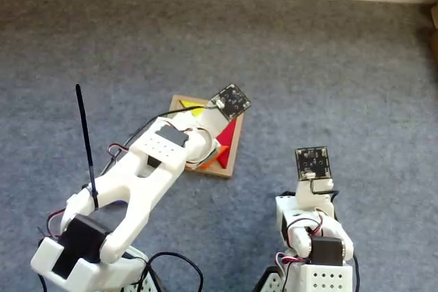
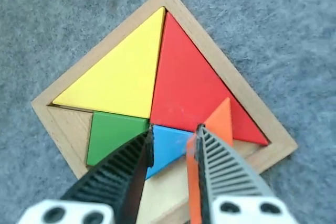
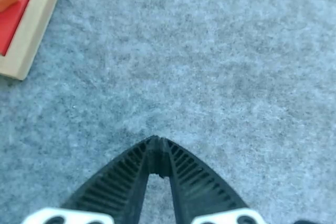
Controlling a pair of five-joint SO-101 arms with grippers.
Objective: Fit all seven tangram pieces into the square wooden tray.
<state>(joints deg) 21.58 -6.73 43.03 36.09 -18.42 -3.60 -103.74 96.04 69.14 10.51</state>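
Five coloured pieces show inside the square wooden tray (image 2: pixel 67 129), which lies on the grey carpet (image 3: pixel 236 66) near the middle of the scene, a little to the left. A large yellow triangle (image 2: pixel 118 72) fills the tray's far-left part and a large red triangle (image 2: pixel 189 77) its right side, the two meeting edge to edge. A green piece (image 2: pixel 113 135) touches the yellow triangle, and a blue triangle (image 2: pixel 170 148) sits just beside the green one, touching the red. A small orange triangle (image 2: pixel 220 121) lies over the red triangle's edge; whether it sits flat cannot be told. Bare wood shows beside the green piece and beside the blue one.

The left gripper (image 2: pixel 173 132) hangs directly over the tray, its arm stretching in from the near left. Its fingers stand a narrow gap apart and grip nothing; the blue triangle shows between the tips, and the orange triangle is just beside one fingertip.

The right gripper (image 3: pixel 157 145) is at the near right over bare carpet, fingertips pressed together and empty, well apart from the tray, whose near-right corner lies to its far left.
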